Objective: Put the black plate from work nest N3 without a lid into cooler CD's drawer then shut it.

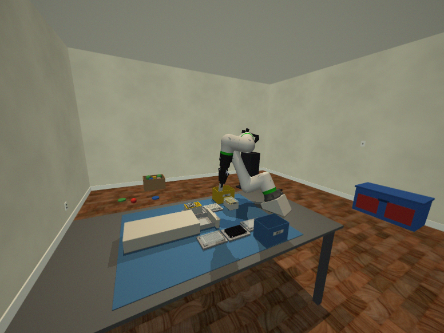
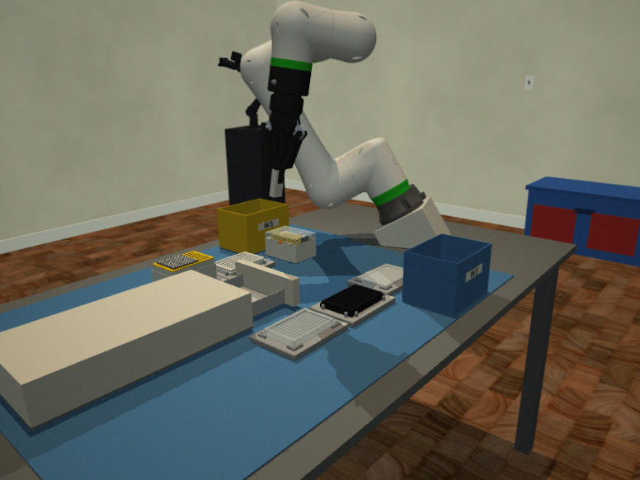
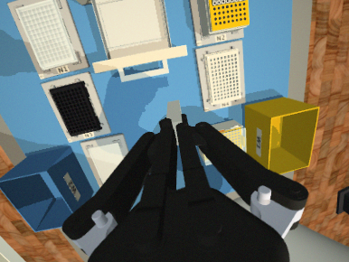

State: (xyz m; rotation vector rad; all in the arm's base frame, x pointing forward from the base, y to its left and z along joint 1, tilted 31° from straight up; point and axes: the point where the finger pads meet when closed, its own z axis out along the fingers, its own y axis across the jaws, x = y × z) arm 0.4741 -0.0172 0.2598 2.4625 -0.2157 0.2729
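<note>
The black plate (image 3: 75,107) lies flat in nest N3 (image 3: 103,121), beside the cooler's open drawer (image 3: 131,27) with its bar handle (image 3: 140,59). The gripper (image 3: 174,121) hangs above the mat, fingers together on nothing
</note>
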